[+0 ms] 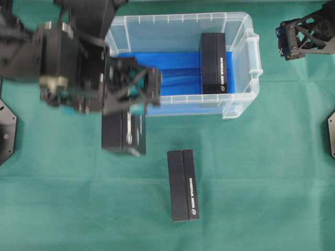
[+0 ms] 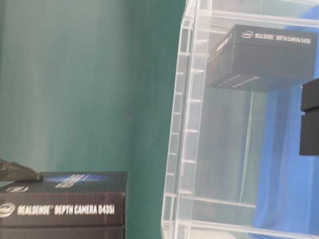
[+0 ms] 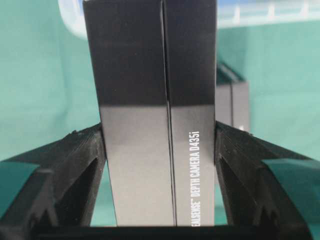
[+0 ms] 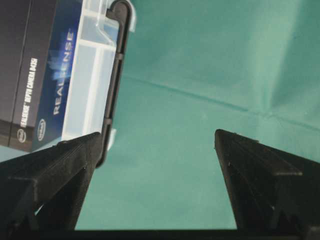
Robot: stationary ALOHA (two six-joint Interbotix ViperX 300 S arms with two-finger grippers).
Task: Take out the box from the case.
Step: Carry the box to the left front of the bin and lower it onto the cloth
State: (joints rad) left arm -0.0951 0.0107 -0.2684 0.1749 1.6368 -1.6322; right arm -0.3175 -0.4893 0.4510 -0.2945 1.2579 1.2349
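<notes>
Box point(image 3: 160, 100) clamped in left gripper point(image 3: 160, 165) outside case point(image 1: 238, 68) — right gripper point(image 4: 157, 145) gapes, holding nothing.

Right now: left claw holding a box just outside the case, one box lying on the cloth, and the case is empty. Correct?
Not quite: the case is not empty. The overhead view shows one black box inside it, at its right end. The rest holds: the left claw grips a box outside the case, and another box lies on the green cloth.
</notes>
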